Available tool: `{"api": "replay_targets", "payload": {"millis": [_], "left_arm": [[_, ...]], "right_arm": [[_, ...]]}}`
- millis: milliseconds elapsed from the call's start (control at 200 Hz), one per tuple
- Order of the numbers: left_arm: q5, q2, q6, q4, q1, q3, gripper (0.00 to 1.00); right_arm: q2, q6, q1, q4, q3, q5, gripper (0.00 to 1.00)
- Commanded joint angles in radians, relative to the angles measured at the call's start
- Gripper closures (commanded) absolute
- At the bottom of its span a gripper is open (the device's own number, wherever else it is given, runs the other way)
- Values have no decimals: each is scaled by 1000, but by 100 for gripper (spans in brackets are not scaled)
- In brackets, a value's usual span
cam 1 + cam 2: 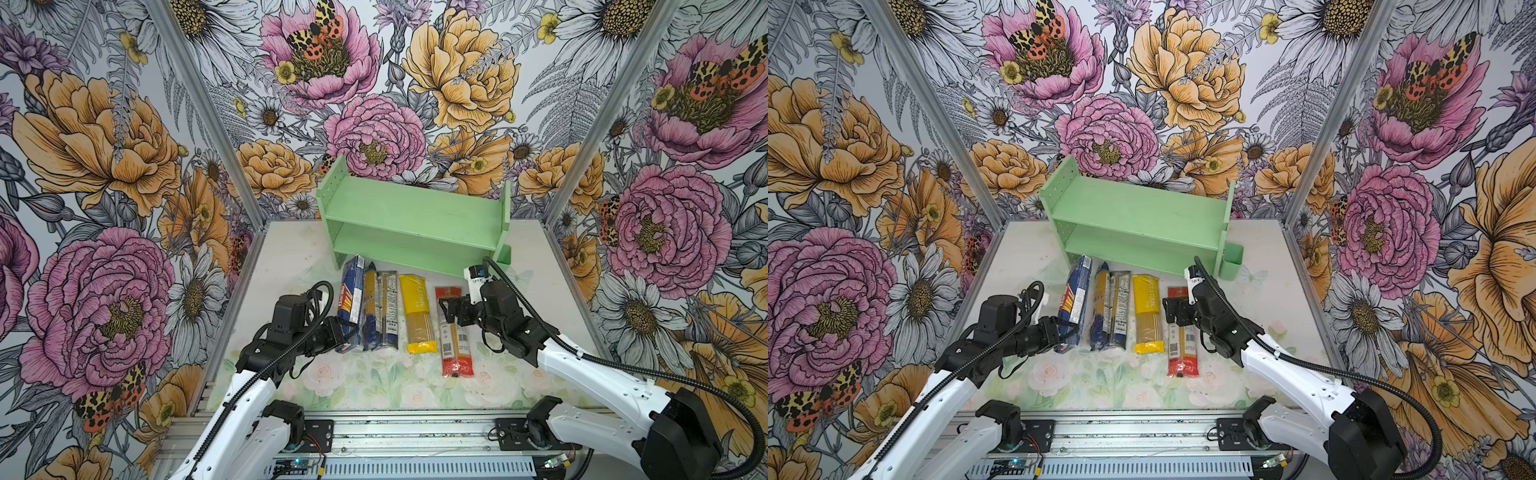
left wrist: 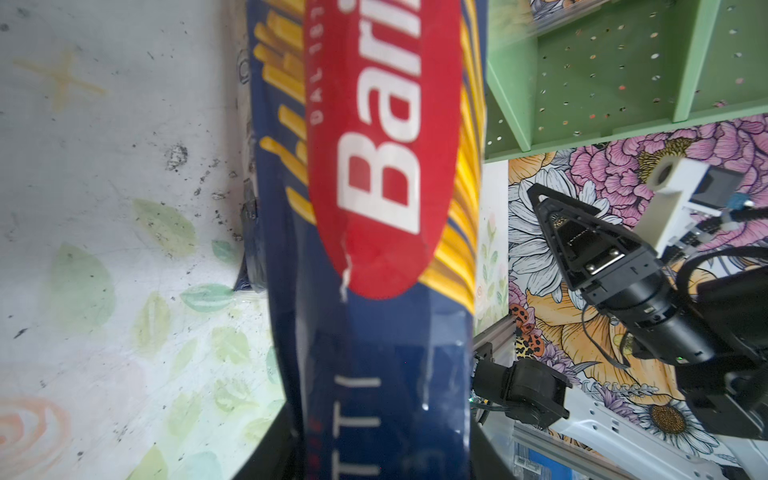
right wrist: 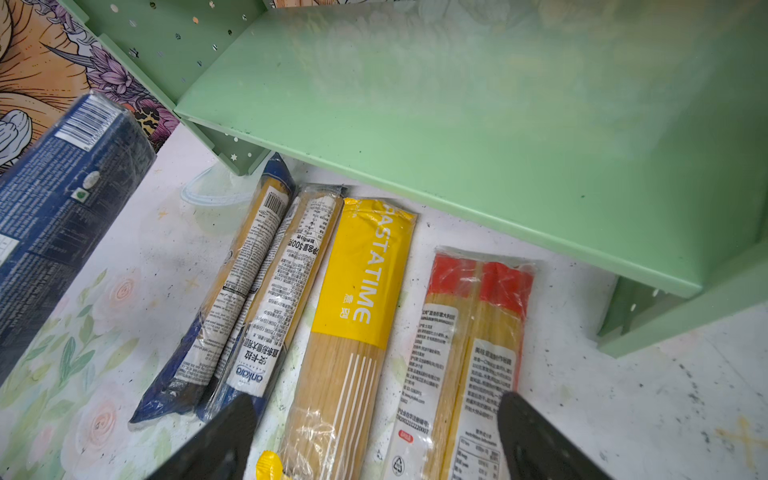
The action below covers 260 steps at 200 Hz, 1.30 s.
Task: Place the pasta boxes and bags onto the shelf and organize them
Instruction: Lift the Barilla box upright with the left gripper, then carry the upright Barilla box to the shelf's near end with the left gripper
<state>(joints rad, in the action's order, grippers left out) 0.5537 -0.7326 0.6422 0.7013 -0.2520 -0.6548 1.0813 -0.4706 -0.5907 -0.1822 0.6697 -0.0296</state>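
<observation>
Left claw: the left claw (image 1: 344, 332) is clenched on the near end of the Barilla box (image 1: 351, 301); the left wrist view shows the box (image 2: 374, 208) running straight out from between the jaws.
Right claw: the right claw (image 1: 451, 309) is released, its jaws spread wide, hovering over the near halves of the yellow bag (image 3: 353, 299) and the red-ended bag (image 3: 469, 332) and holding neither.
Box position: leftmost in the row, its far end just beside the shelf's left foot. It looks tipped up off the counter (image 1: 291, 257), though I cannot be sure how far.
Key relation: the shelf (image 1: 415, 216) lies ahead of the left claw, past the box's far end. The box's long axis runs front to back, while the shelf boards run side to side, but the box can go onto a tier end-first, with no crosswise swing.
Nearer arm: the left, already gripping.
Risk: held by one end, the long box may sag or catch the shelf's side panel.
Count, packs: five in all: one box, two navy-ended bags (image 1: 380, 307) touching each other, one yellow bag, one red-ended bag.
Count, shelf: one, with two tiers, both bare, and one side bin (image 1: 1231, 259).
</observation>
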Motion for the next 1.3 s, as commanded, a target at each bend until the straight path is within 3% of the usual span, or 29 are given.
{"api": "replay_targets", "payload": {"millis": [0,380,861,1296], "left_arm": [[93,36,-34,-168,9,-110,97],[142,12,-71,-169,25,-262,96],[190,-182,-138,-168,71,-538,96],[10,-446,-310,-48,73,-877,96]], "right_arm": [[-3,7,-5,26,-5,11,7],[-3,8,-6,26,-8,30,7],[2,6,-6,27,-2,31,7],[3,8,-5,26,-12,25,8]]}}
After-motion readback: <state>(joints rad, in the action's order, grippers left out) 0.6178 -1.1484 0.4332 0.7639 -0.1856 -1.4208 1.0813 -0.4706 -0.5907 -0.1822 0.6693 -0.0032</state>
